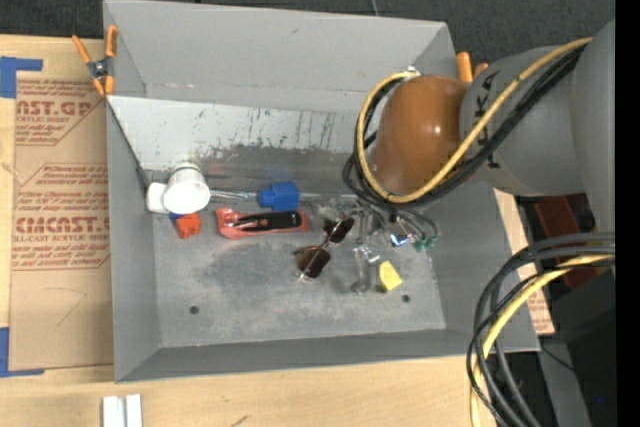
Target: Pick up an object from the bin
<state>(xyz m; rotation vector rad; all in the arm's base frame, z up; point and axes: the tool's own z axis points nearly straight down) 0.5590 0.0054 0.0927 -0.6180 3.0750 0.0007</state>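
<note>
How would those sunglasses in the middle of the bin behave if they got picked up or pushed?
The sunglasses look thin-framed, so they are probably light. Their dark lenses look smooth and glossy, so likely slippery to pinch. They seem to lie flat on the bin floor, so a push would more likely slide or spin them than roll them.

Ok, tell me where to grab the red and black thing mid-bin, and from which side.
I'd take the red and black thing across its narrow width, left of its middle, coming straight down. It lies flat, long axis left to right; the blue block crowds its right end from behind.
</note>
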